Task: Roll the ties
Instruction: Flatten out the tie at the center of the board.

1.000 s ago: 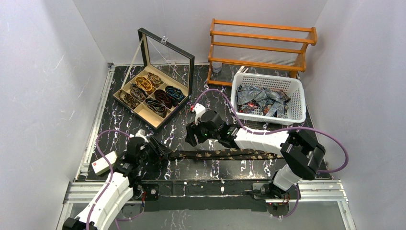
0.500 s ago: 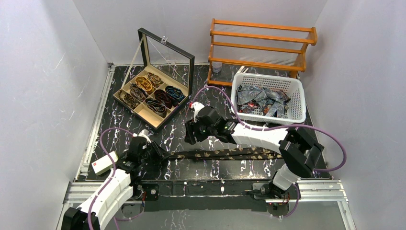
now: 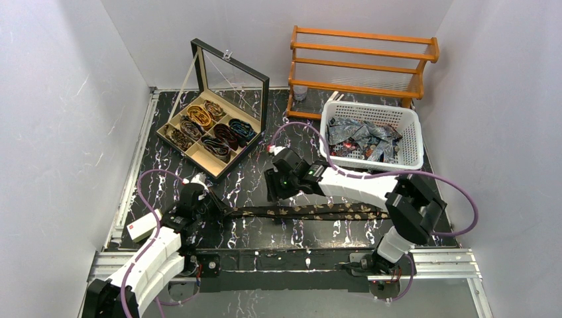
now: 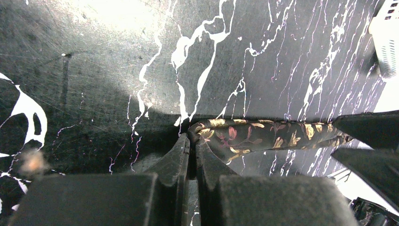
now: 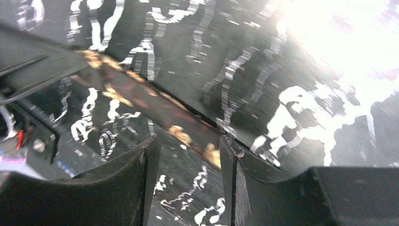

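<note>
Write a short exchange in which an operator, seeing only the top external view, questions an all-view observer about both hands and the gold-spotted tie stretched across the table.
Operator: Is the left hand closed at the tie end?
Observer: Yes; the left wrist view shows it shut, fingertips against the tie's end.
Operator: And the right hand?
Observer: Open in the right wrist view, the tie lying on the table beyond its fingertips.

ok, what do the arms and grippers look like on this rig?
The left arm and right arm match: white shells on the links, black joints. A purple cable loops loosely along each. The left gripper and right gripper are black, each with two wedge-shaped fingers and a small white block at the wrist.
</note>
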